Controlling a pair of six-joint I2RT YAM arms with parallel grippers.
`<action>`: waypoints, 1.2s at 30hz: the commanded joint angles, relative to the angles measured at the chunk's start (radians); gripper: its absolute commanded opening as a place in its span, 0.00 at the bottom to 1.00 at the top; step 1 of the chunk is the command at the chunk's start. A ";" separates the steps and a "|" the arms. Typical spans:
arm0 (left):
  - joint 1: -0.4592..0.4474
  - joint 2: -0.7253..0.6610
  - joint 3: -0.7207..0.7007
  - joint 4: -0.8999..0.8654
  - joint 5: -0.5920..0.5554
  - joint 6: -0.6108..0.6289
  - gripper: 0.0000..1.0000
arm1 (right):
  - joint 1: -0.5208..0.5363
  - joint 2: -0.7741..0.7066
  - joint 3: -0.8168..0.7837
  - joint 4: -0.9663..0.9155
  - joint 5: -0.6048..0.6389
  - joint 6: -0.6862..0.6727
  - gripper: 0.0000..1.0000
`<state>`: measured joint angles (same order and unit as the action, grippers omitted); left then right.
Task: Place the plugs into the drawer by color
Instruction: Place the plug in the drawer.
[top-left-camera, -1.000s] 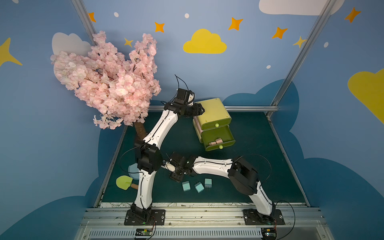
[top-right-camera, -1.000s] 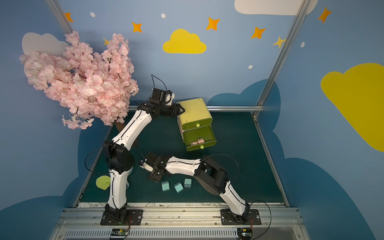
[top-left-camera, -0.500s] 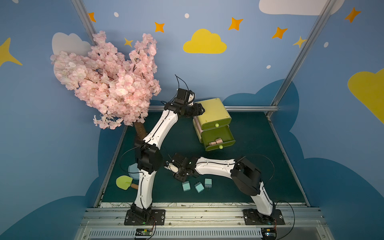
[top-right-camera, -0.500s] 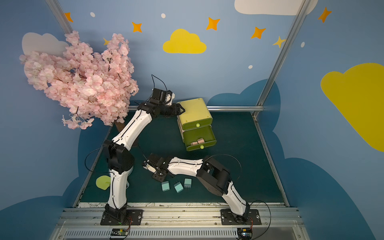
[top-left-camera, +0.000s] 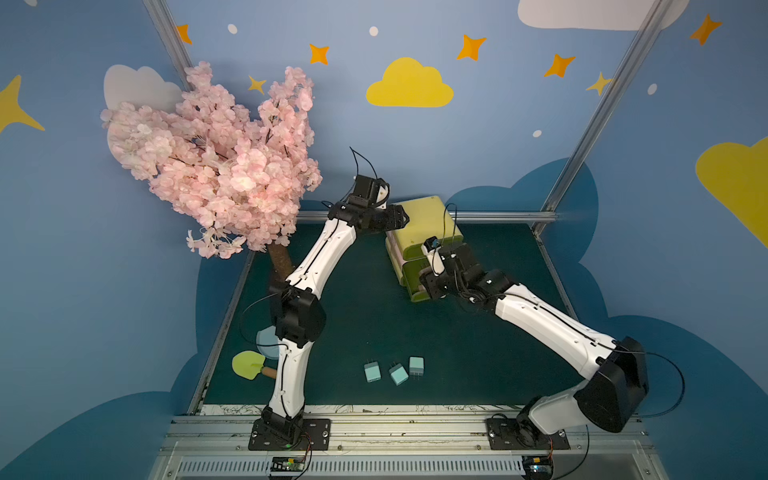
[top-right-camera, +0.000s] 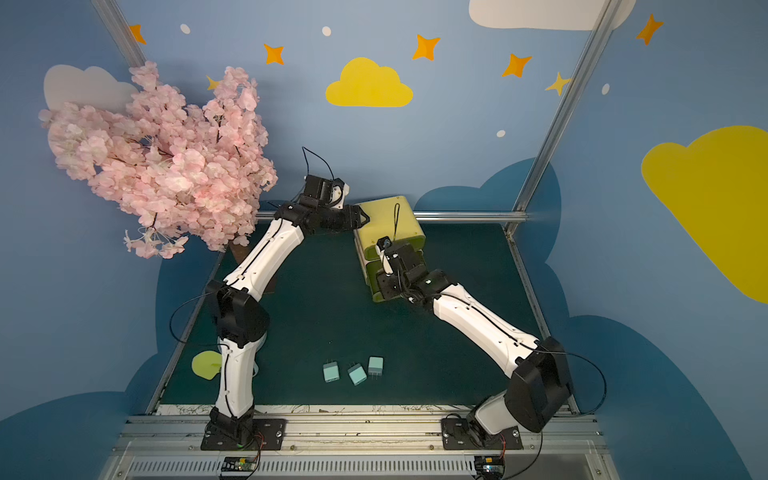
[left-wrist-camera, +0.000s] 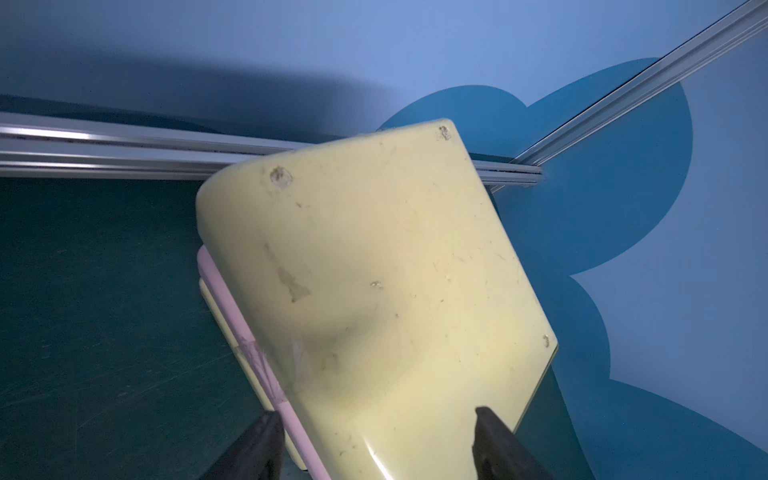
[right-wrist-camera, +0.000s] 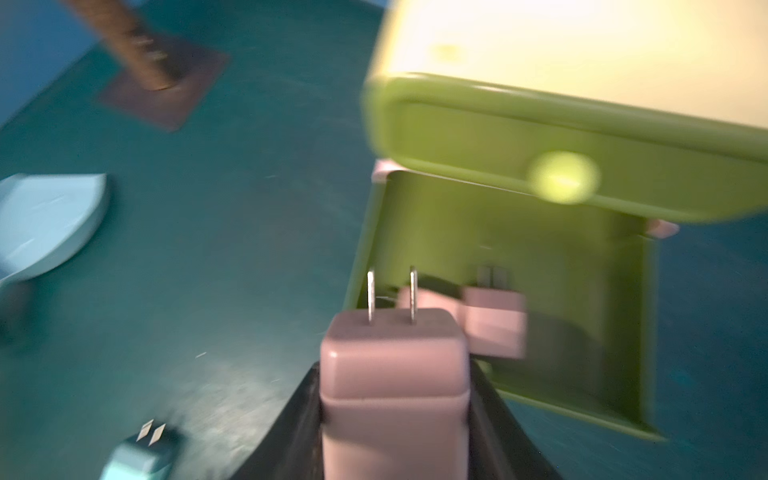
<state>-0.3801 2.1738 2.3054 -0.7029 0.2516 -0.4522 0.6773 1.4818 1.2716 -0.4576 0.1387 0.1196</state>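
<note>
Though half hidden, pink plug (right-wrist-camera: 395, 353) within right pincer (right-wrist-camera: 395, 376), beside open drawer (right-wrist-camera: 561, 249).

The dark green counter (top-left-camera: 478, 345) carries the yellow-green drawer (top-left-camera: 419, 226) at its back, 3 blue plugs (top-left-camera: 399, 374) near its front, and a tree trunk (top-left-camera: 281, 258).

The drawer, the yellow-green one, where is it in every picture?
In both top views: the drawer stands at the back of the dark green mat.
Left wrist: the drawer fills the middle, pale yellow top showing.
Right wrist: the drawer is blurred, one tray pulled open beyond the held pink plug.
Shared landmark: the dark green mat, in every view.
</note>
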 joint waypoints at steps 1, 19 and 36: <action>-0.002 0.031 0.051 -0.005 -0.010 0.009 0.74 | -0.088 0.027 -0.015 -0.033 -0.003 0.027 0.39; -0.009 0.085 0.100 -0.049 -0.011 0.012 0.73 | -0.202 0.224 0.049 0.095 0.011 0.022 0.40; -0.010 0.085 0.092 -0.055 -0.011 0.015 0.73 | -0.202 0.227 -0.032 0.294 0.031 -0.021 0.42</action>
<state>-0.3885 2.2528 2.3886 -0.7410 0.2420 -0.4522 0.4793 1.7275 1.2549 -0.2539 0.1726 0.1131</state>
